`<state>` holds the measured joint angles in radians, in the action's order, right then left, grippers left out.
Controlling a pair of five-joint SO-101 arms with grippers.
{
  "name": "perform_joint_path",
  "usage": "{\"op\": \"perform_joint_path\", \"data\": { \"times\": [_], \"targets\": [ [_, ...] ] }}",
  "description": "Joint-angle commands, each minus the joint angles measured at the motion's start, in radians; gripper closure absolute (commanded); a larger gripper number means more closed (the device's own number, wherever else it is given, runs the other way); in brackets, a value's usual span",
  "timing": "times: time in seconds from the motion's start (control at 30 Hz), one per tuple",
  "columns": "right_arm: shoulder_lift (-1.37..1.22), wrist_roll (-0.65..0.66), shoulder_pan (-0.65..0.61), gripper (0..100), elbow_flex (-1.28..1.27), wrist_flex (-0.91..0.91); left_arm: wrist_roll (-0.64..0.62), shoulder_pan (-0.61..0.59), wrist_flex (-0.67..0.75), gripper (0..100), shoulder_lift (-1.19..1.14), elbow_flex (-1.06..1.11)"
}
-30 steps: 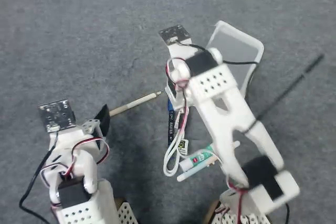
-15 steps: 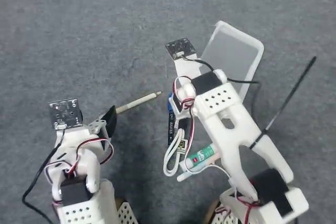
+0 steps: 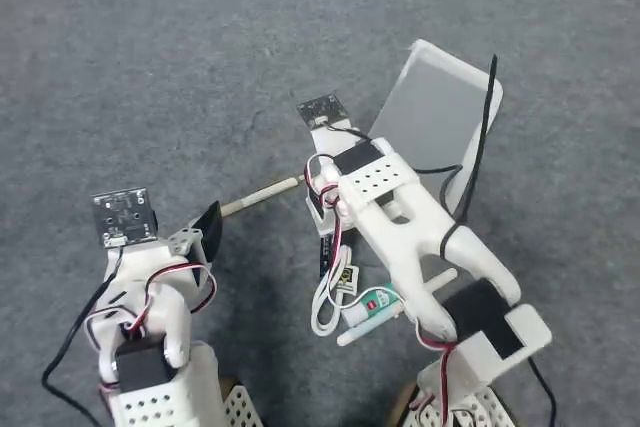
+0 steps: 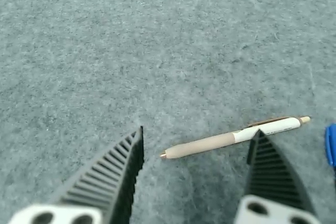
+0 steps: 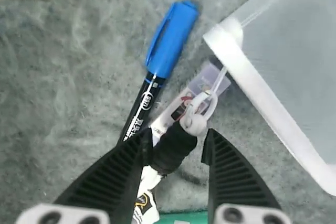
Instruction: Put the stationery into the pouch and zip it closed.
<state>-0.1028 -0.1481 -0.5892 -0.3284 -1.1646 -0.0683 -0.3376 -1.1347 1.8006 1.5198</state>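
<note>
High view: a frosted, white-edged pouch (image 3: 430,112) lies flat upper right of centre on the grey felt tabletop (image 3: 150,77). At centre a slim beige pen (image 3: 262,195) slants up-right.

Left wrist view: the left pincer (image 4: 198,131) is spread wide, the pen crosswise beyond its tips.

Right wrist view: the right pincer (image 5: 178,132), parted, straddles a black stub (image 5: 173,148) beside a blue-capped marker (image 5: 167,40).

Rough, fuzzy grey cloth across the tabletop (image 3: 150,67), smooth frosted plastic with a white edge for the translucent flat pouch (image 3: 430,112), glossy plastic on the blue-capped black marker (image 5: 170,38), smooth matt finish on the slim beige-and-white pen (image 4: 231,139), matt ribbed black plastic on both pairs of jaws.
</note>
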Motion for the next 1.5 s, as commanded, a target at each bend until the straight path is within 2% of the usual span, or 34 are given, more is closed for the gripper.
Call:
{"op": "perform_joint_path", "data": {
  "times": [0.0, 0.23, 0.47, 0.53, 0.67, 1.3, 1.47],
  "targets": [
    [0.005, -0.041, 0.016, 84.6, 0.018, 0.015, 0.0, 0.003, 0.028, 70, 0.021, -0.013],
    [-0.042, -0.054, 0.035, 85.3, 0.018, 0.012, 0.0, 0.003, 0.028, 70, 0.021, -0.013],
    [-0.045, -0.049, 0.039, 95.8, 0.018, 0.008, 0.0, 0.003, 0.032, 70, 0.021, -0.004],
    [-0.041, -0.018, 0.039, 99.1, 0.02, 0.005, 0.0, 0.003, 0.032, 70, 0.021, -0.004],
    [-0.01, 0.038, 0.039, 99.3, 0.057, -0.062, 0.003, 0.003, 0.032, 70, 0.021, -0.004],
    [0.463, 0.25, 0.035, 99.3, 0.058, -0.278, 0.038, 0.011, 0.029, 70, 0.021, -0.059],
    [0.628, 0.264, 0.033, 99.3, 0.06, -0.328, 0.037, 0.087, 0.002, 64, 0.02, -0.077]
  ]
}}
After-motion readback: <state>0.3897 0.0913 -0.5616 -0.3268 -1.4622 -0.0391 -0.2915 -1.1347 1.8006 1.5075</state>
